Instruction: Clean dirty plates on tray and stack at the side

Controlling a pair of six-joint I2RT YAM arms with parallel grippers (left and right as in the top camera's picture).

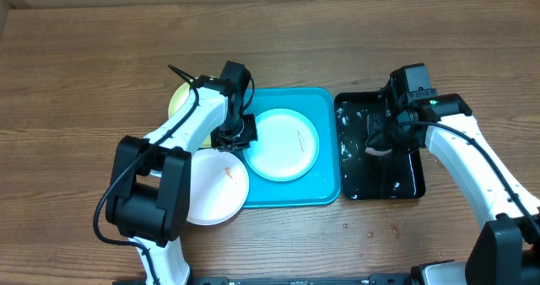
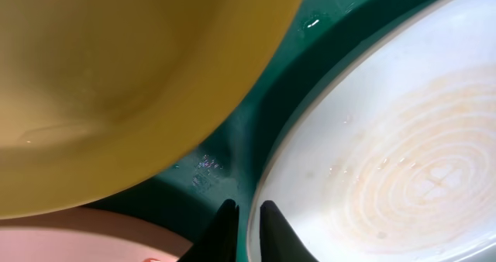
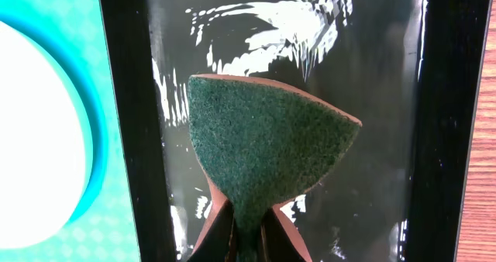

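Note:
A light cyan plate [image 1: 285,143] with faint orange rings [image 2: 387,161] lies on the bright blue tray [image 1: 325,184]. My left gripper [image 1: 243,133] sits at its left edge, and in the left wrist view the gripper [image 2: 244,206] is slightly open over the rim, one finger on each side. The yellow-green plate [image 1: 179,99] lies behind the left arm, off the tray, and fills the upper left of the left wrist view [image 2: 116,76]. A white plate [image 1: 215,188] with an orange smear rests on the table at the tray's front left. My right gripper [image 3: 246,231] is shut on a green sponge [image 3: 267,146].
A glossy black tray [image 1: 405,180], wet with streaks, lies right of the blue tray, and the sponge hangs over it. Small crumbs [image 1: 371,230] dot the table in front of it. Bare wood surrounds both trays.

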